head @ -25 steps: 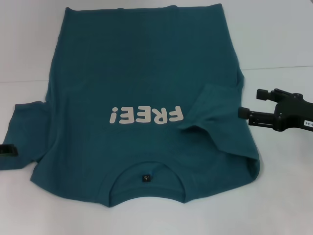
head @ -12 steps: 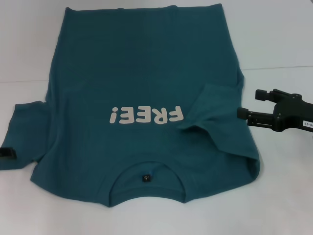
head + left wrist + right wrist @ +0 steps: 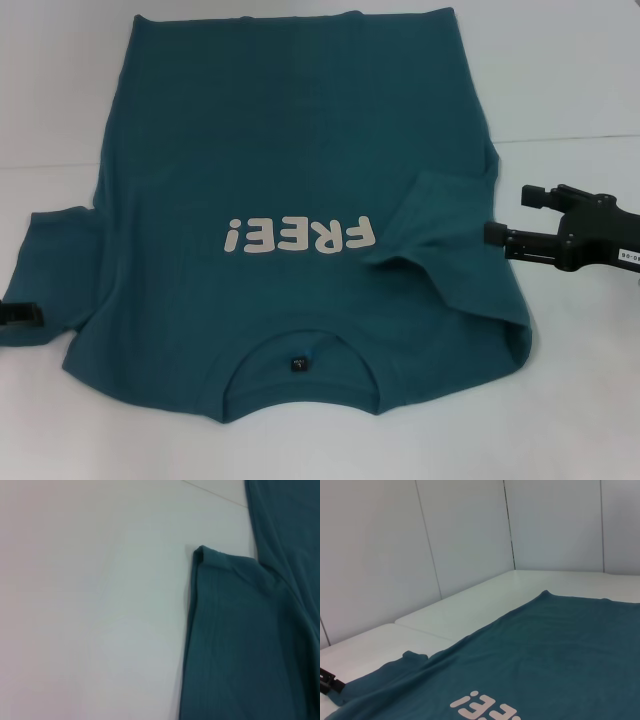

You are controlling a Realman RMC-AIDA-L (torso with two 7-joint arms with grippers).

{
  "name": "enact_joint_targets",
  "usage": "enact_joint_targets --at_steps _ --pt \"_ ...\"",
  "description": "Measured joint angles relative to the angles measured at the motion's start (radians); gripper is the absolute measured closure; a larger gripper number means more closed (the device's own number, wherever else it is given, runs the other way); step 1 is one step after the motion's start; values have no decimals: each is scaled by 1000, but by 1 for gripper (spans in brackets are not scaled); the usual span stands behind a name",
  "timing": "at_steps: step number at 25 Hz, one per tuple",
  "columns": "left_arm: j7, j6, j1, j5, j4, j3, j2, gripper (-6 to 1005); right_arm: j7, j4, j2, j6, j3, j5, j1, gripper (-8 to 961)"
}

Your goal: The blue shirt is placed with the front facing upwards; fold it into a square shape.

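The blue shirt (image 3: 290,150) lies front up on the white table (image 3: 580,90), its collar nearest me and the white "FREE!" lettering (image 3: 300,236) upside down. One sleeve (image 3: 432,215) is folded in over the body on the right. My right gripper (image 3: 508,213) hovers open beside that fold at the shirt's right edge, holding nothing. The other sleeve (image 3: 55,262) lies spread out flat on the left, also seen in the left wrist view (image 3: 240,635). Only a black tip of my left gripper (image 3: 20,317) shows, at the outer end of that sleeve; the tip (image 3: 327,685) shows again in the right wrist view.
White wall panels (image 3: 460,545) stand behind the table. A seam (image 3: 570,138) runs across the tabletop. Bare table surface lies on both sides of the shirt (image 3: 90,605).
The left gripper's tip has drifted slightly toward the table's near edge and a little further into view. The right gripper and shirt have hardly moved.
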Motion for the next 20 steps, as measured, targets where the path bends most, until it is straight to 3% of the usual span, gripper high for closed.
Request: enact_joint_targets --at_steps 20 --pt "3 1 -17 -38 -14 0 -2 124 0 0 3 9 0 0 -4 5"
